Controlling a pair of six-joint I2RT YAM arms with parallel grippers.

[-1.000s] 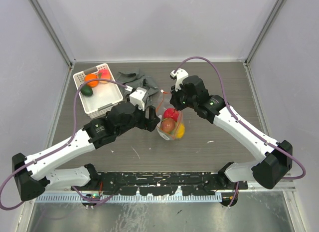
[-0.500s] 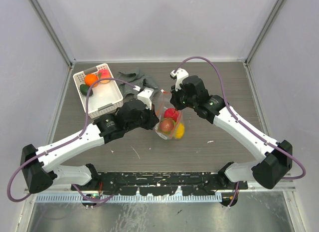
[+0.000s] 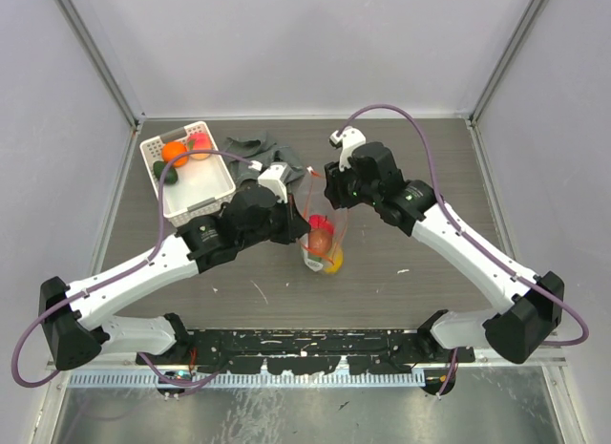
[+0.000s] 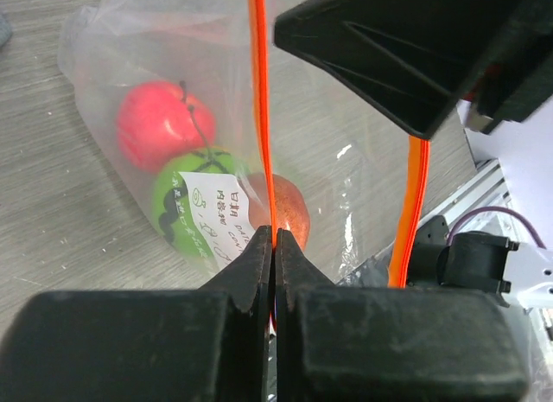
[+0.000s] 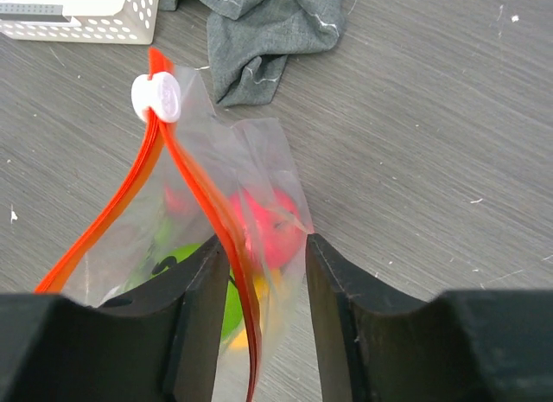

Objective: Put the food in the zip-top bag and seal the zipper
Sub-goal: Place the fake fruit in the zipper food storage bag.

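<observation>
The clear zip-top bag point(image 3: 307, 191) hangs between my two grippers over the table's middle. Its orange zipper point(image 4: 260, 117) runs up from my left gripper point(image 4: 274, 238), which is shut on that strip. Through the plastic I see a red food point(image 4: 160, 125), a bright green one point(image 4: 186, 190) and a brown one point(image 4: 292, 213). My right gripper point(image 5: 263, 246) stands open, its fingers on either side of the bag's edge and the zipper point(image 5: 200, 190). A white slider point(image 5: 156, 97) sits at the strip's far end. Pink food point(image 5: 263, 219) shows inside.
A white lattice basket point(image 3: 205, 191) at the back left holds an orange food point(image 3: 174, 153), a red one point(image 3: 199, 138) and a dark green one point(image 3: 164, 172). A grey cloth point(image 3: 258, 146) lies crumpled behind the bag, next to the basket.
My left gripper moved in and shut on the zipper strip. My right gripper has opened off the bag. The bag's bottom swung slightly toward the near left.
</observation>
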